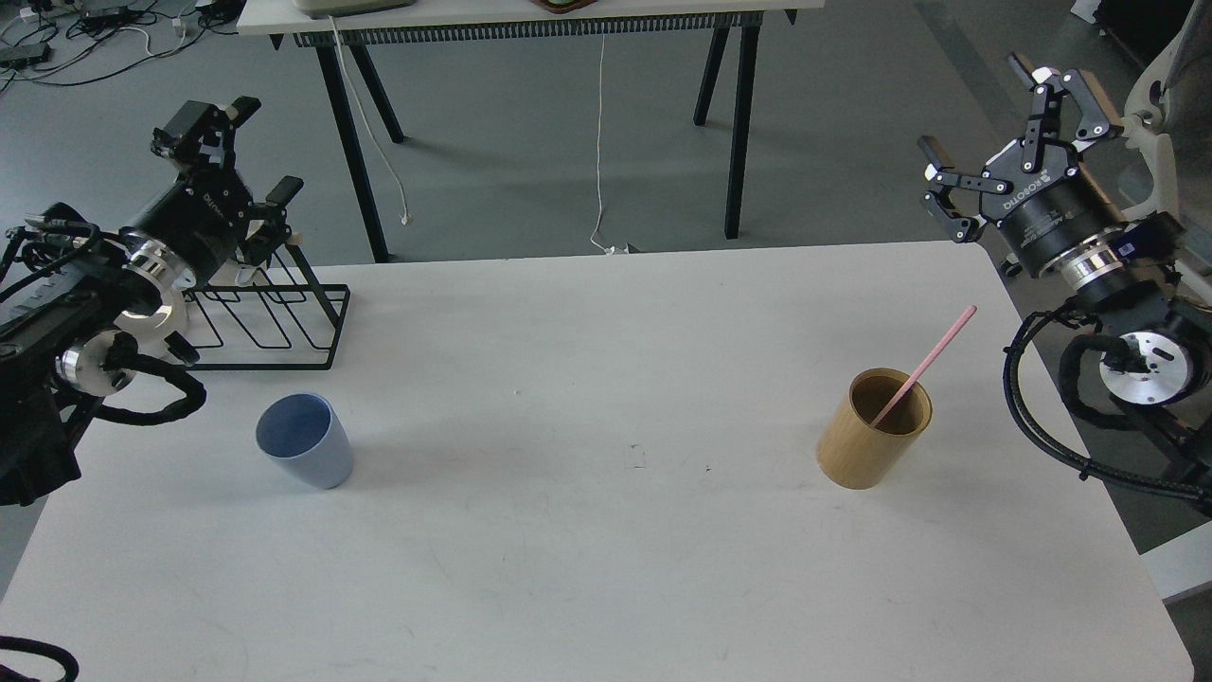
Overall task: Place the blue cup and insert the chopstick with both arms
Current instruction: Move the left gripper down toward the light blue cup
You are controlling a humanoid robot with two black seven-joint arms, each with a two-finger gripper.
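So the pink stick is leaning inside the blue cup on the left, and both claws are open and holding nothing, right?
Not quite. In the head view the pink chopstick leans inside the tan wooden holder on the right; the blue cup on the left stands empty. The rest holds: the left gripper and right gripper are both open, holding nothing.

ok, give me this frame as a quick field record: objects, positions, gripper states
blue cup: upright on table, left side, empty, untouched
chopstick: leaning in tan holder, right side
wire rack: far-left table corner, behind the cup
left gripper: open, raised above the rack, holding nothing
right gripper: open, raised past the table's right far corner, holding nothing
task state: cup not yet placed, chopstick not in the cup
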